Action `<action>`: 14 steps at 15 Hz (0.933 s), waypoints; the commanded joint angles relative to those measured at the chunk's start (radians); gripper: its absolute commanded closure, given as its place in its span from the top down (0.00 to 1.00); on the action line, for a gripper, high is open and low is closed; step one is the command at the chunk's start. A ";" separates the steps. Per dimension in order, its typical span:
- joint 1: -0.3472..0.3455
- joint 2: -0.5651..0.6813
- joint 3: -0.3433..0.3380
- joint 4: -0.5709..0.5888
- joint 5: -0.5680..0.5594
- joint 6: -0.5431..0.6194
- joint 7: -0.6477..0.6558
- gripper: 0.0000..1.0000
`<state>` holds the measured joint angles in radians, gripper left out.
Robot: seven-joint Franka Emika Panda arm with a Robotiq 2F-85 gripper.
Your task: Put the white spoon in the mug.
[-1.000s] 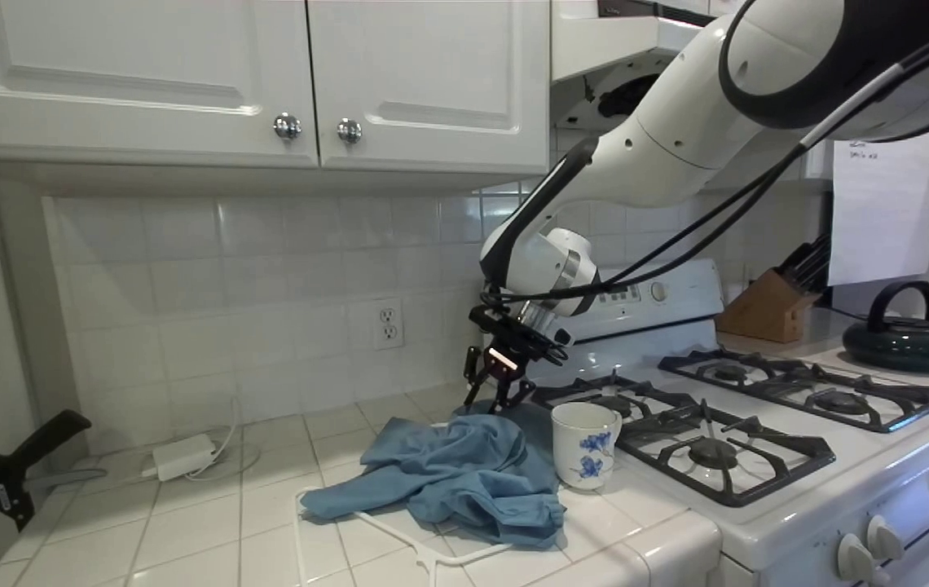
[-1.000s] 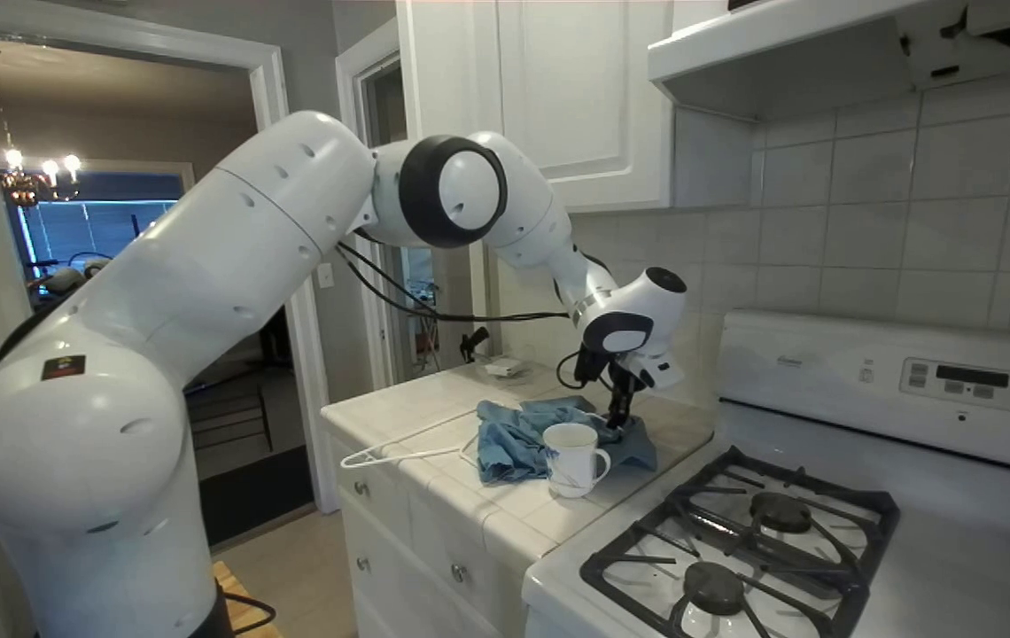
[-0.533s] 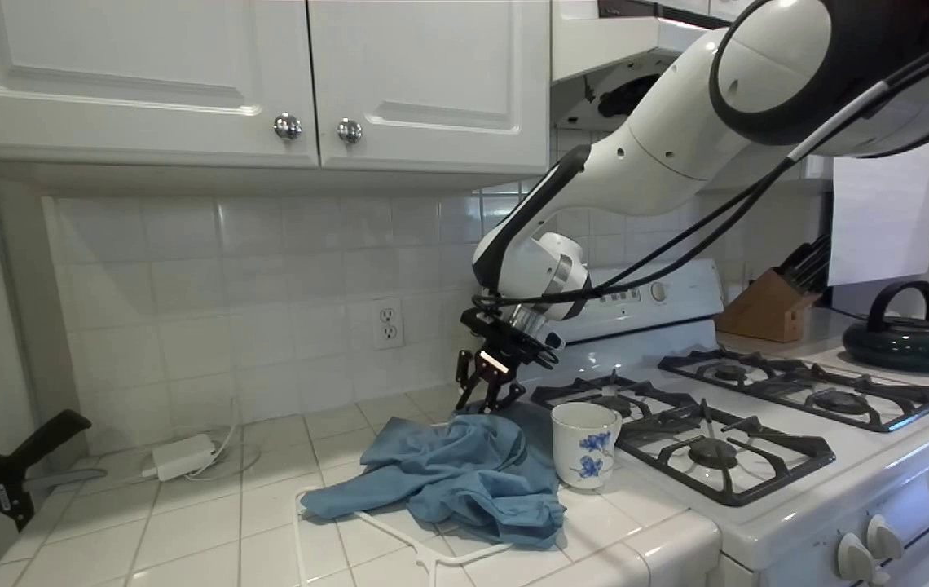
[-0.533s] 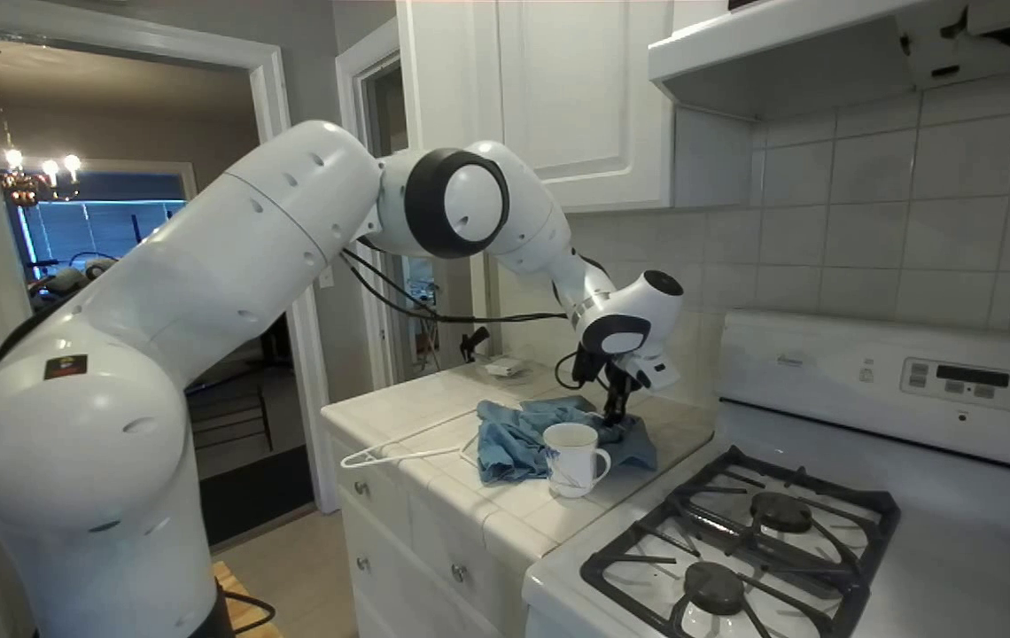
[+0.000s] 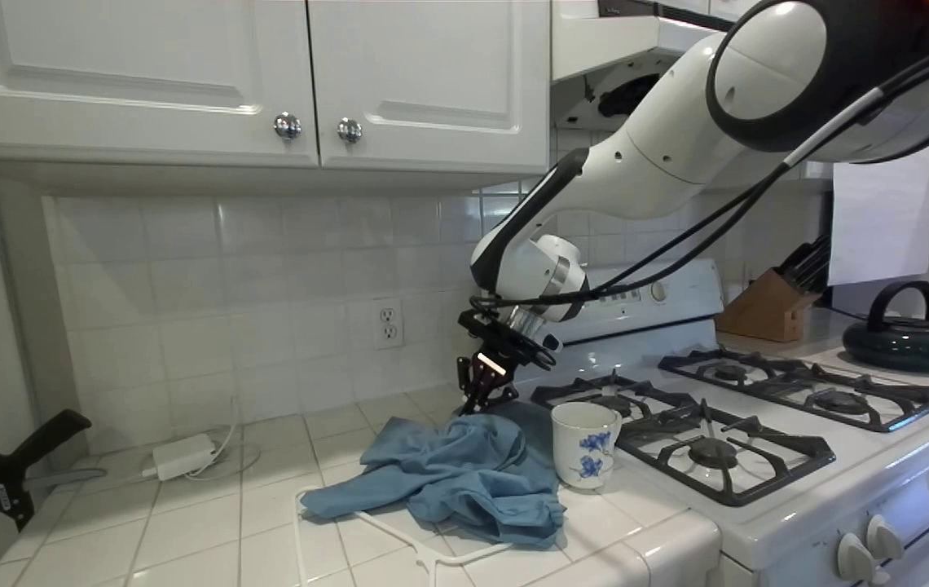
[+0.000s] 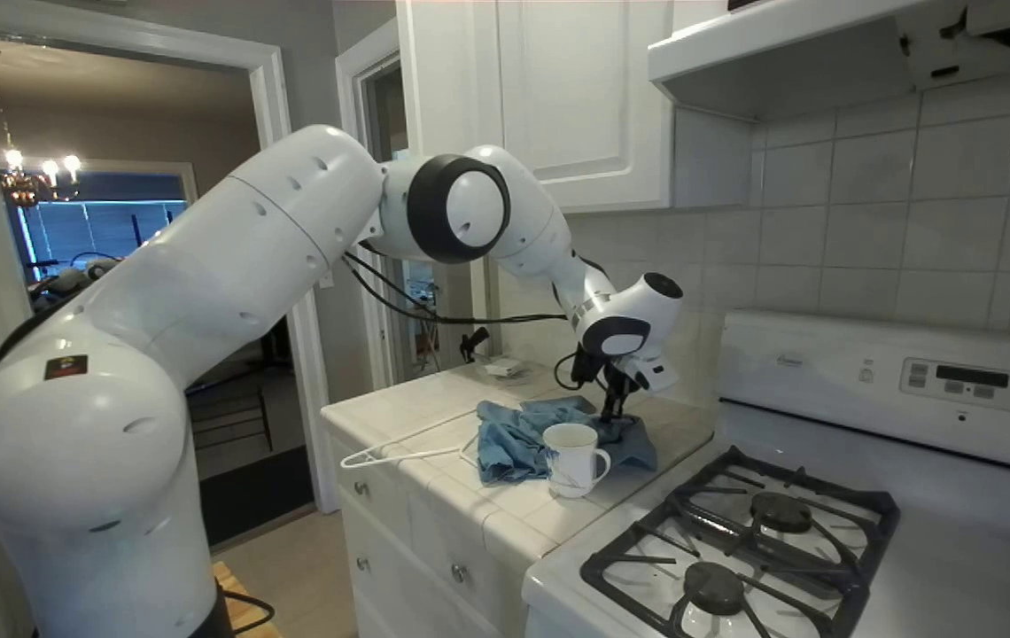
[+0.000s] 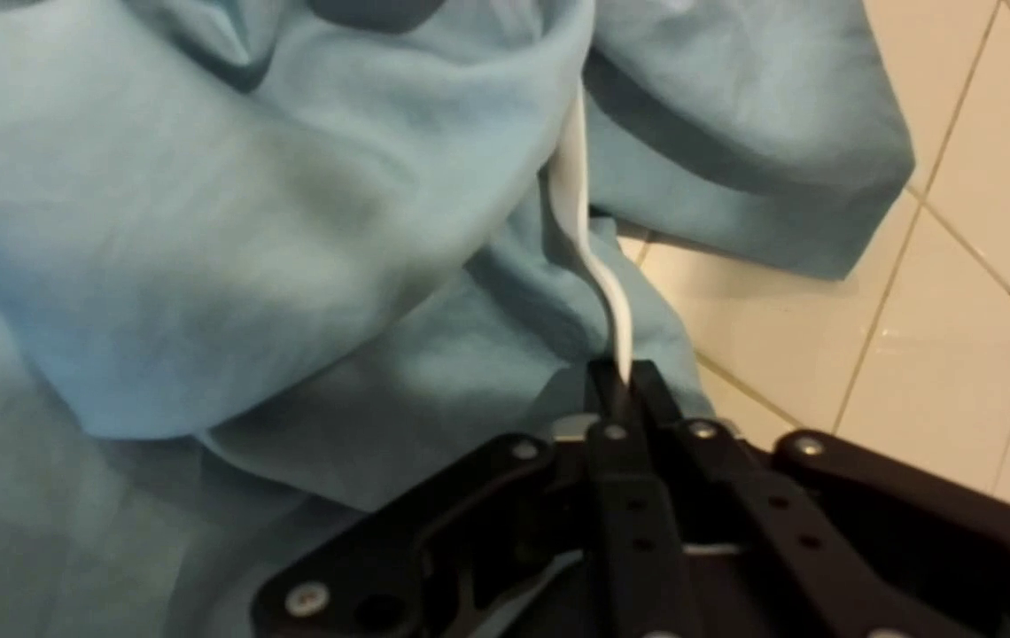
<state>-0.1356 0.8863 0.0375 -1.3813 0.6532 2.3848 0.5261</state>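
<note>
The white spoon shows in the wrist view as a thin white strip (image 7: 570, 190); its upper part runs in among the blue cloth's folds. I cannot make it out in the exterior views. My gripper (image 7: 628, 377) is shut on the near end of the spoon, low over the cloth. The gripper also shows in both exterior views (image 5: 474, 409) (image 6: 613, 415), at the back of the cloth and behind the mug. The white mug (image 5: 585, 448) with blue flowers stands upright beside the cloth, its handle (image 6: 601, 465) toward the stove. It is out of the wrist view.
The crumpled blue cloth (image 5: 448, 456) lies on the white tiled counter (image 5: 204, 522) over a white hanger (image 5: 432, 558). The gas stove with black grates (image 5: 713, 452) adjoins the counter beside the mug. A white adapter (image 5: 183, 456) lies near the wall.
My gripper has moved slightly left in the first exterior view, and its fingers have closed together. The mug and cloth have not moved.
</note>
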 commanded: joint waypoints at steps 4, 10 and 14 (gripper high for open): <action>0.029 -0.093 0.013 -0.082 0.032 0.108 -0.042 0.02; 0.064 -0.189 0.071 -0.280 0.139 0.424 -0.056 0.02; 0.047 -0.256 0.161 -0.399 0.253 0.628 -0.116 0.02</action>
<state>-0.0725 0.7247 0.1442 -1.6525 0.8330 2.9060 0.4565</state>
